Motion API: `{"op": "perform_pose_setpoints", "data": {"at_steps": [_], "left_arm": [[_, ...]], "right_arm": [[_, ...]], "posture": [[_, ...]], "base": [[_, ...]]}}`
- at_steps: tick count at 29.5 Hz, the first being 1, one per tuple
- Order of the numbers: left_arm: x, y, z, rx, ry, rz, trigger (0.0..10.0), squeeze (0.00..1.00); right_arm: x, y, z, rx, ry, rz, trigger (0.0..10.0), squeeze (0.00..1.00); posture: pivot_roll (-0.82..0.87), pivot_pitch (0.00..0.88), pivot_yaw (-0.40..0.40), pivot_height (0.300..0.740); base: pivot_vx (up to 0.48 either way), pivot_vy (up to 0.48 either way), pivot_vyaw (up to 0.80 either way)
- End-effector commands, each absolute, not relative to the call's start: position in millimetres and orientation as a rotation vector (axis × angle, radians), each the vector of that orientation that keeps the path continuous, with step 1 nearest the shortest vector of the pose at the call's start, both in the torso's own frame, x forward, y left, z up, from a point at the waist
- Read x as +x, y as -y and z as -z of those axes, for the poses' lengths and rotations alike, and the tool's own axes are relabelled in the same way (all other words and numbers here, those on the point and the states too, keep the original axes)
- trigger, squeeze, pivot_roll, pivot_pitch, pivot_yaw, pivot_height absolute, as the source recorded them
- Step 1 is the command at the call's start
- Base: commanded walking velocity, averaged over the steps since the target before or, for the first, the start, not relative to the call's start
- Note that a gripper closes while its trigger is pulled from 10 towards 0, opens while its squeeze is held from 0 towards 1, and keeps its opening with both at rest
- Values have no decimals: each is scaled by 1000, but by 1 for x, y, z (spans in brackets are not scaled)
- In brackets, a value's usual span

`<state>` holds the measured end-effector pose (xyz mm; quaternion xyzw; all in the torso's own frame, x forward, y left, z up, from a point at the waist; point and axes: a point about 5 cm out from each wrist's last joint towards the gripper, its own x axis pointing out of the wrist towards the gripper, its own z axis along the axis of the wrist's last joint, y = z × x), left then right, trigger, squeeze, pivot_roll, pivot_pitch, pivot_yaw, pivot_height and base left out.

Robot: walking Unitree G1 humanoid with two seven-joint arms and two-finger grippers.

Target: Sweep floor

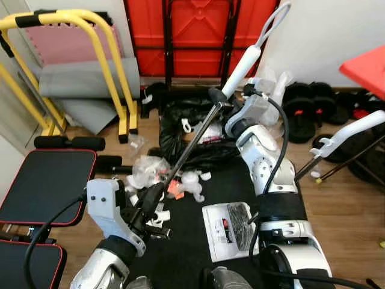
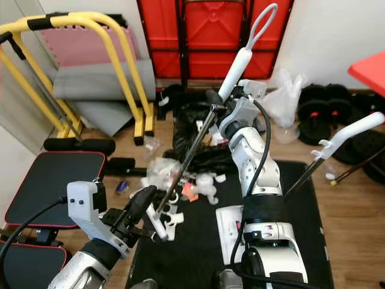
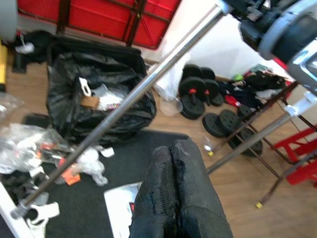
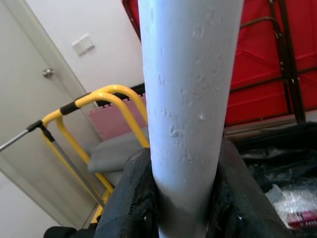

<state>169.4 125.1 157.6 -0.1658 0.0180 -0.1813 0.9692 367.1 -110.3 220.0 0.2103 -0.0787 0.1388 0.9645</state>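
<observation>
Gripping the broom handle [image 4: 185,99], right claw [image 4: 183,198] clamps tight.

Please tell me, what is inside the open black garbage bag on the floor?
Inside the black garbage bag lie a brown piece, white scraps and clear plastic wrapping. What sits deeper is hidden by the bag's folds and the broom's metal pole.

Litter pile [image 1: 157,171] on mat [image 1: 198,241], bench [image 1: 45,183] left, bag [image 1: 186,120] behind
</observation>
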Motion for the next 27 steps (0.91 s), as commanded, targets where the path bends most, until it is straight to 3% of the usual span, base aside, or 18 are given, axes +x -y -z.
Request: {"op": "perform_pose_setpoints", "data": {"at_steps": [1, 12, 27], "left_arm": [[163, -122, -159, -347, -50, 403, 10000, 0], [142, -113, -171, -390, -72, 438, 10000, 0], [134, -107, -176, -402, -81, 446, 10000, 0]], "right_arm": [[370, 111, -231, 454, 215, -272, 10000, 0], [391, 98, -237, 460, 260, -228, 10000, 0], [399, 81, -239, 457, 278, -240, 10000, 0]], "posture": [[18, 296, -53, 740], [30, 366, -64, 740], [27, 384, -77, 740]], "base": [[0, 0, 0], [0, 0, 0], [0, 0, 0]]}}
